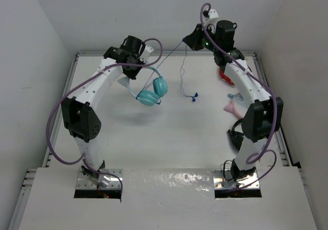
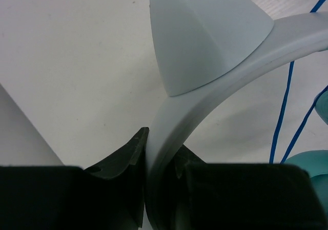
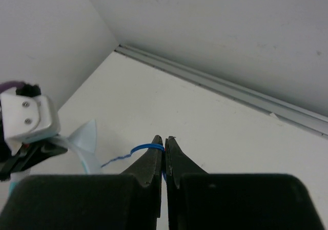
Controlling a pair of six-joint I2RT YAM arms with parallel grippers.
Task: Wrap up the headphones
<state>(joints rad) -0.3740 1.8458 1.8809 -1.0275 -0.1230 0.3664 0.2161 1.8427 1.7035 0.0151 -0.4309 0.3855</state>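
The teal headphones (image 1: pixel 152 92) hang above the table at the back left, their ear cups side by side. My left gripper (image 1: pixel 127 71) is shut on the pale headband (image 2: pixel 174 122), just below one ear-like point (image 2: pixel 205 35). The thin blue cable (image 1: pixel 180 71) runs from the cups up to my right gripper (image 1: pixel 190 38), raised at the back centre and shut on it. In the right wrist view the cable (image 3: pixel 141 150) loops over the left fingertip and passes between the closed jaws. Its loose end with the blue plug (image 1: pixel 193 96) dangles down to the table.
Red headphones (image 1: pixel 224 77) and pale pink-trimmed headphones (image 1: pixel 234 105) lie at the right side, partly hidden behind my right arm. White walls enclose the table on three sides. A metal rail (image 3: pixel 230 89) runs along the back wall's foot.
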